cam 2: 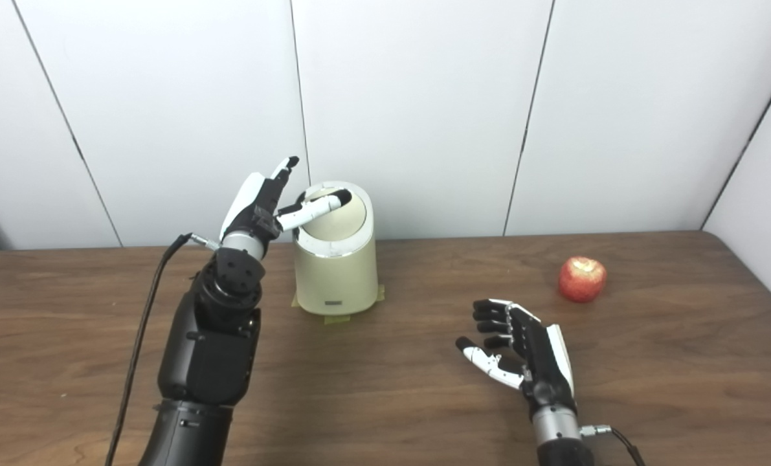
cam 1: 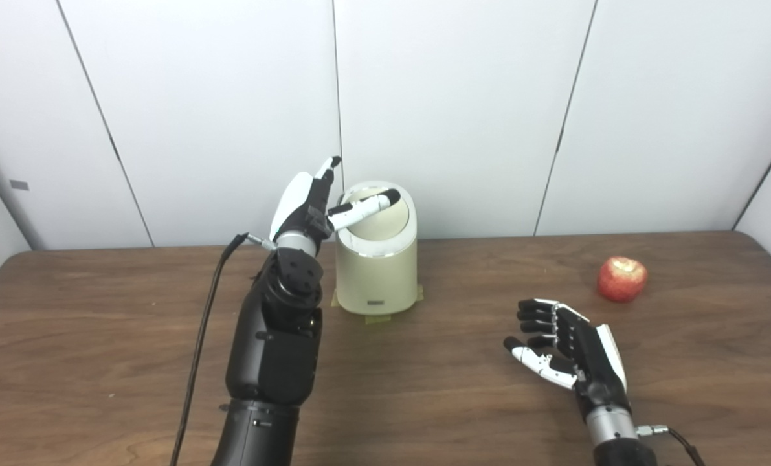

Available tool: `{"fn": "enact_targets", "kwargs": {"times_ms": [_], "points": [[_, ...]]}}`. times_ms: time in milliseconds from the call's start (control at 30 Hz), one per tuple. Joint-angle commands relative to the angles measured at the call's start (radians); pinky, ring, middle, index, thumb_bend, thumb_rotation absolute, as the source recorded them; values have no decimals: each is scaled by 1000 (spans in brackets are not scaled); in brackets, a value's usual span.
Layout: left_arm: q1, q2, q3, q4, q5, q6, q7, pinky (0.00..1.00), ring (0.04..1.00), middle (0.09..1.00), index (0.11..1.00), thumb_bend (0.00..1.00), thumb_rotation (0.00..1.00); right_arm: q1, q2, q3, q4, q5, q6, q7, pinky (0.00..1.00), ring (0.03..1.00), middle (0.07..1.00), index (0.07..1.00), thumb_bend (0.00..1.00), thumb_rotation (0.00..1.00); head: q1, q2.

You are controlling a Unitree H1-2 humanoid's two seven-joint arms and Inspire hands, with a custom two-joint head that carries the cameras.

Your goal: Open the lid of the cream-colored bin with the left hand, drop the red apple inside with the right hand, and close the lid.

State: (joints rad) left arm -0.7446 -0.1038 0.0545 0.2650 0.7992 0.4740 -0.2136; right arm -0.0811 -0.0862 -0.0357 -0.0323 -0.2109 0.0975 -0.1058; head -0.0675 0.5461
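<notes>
The cream-colored bin stands near the back middle of the table, its domed lid tilted toward me. My left hand is raised just left of the bin's top, open, with its thumb stretched across the lid and the other fingers pointing up. The red apple lies on the table at the right. My right hand is partly closed with fingers curled, low over the table in front of and to the left of the apple, holding nothing.
The brown wooden table runs to a white panelled wall behind the bin. Yellow tape marks the bin's base. A black cable hangs from my left wrist down over the table's left side.
</notes>
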Motion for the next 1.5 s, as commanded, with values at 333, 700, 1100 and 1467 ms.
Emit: {"fn": "enact_targets", "kwargs": {"times_ms": [333, 700, 1100, 1467], "points": [[-85, 42, -45, 79, 28, -5, 107, 1000, 1000, 1000, 1000, 900, 399, -16, 1, 5, -47, -8, 17, 3, 582, 654, 664, 647, 292, 30, -3, 4], [-76, 81, -128, 108, 1, -5, 211, 1000, 1000, 1000, 1000, 798, 368, -13, 1, 11, -59, -9, 27, 8, 576, 648, 663, 643, 296, 15, -6, 10], [-81, 90, -174, 111, 40, -4, 242, 1000, 1000, 1000, 1000, 861, 334, -11, 1, 16, -65, -13, 31, 7, 574, 643, 656, 637, 290, 0, -7, 14], [-86, 197, -412, 99, 360, -5, 235, 1000, 1000, 1000, 1000, 992, 178, -13, 1, 20, -74, -16, 57, 10, 581, 646, 659, 637, 296, 7, -8, 16]]}}
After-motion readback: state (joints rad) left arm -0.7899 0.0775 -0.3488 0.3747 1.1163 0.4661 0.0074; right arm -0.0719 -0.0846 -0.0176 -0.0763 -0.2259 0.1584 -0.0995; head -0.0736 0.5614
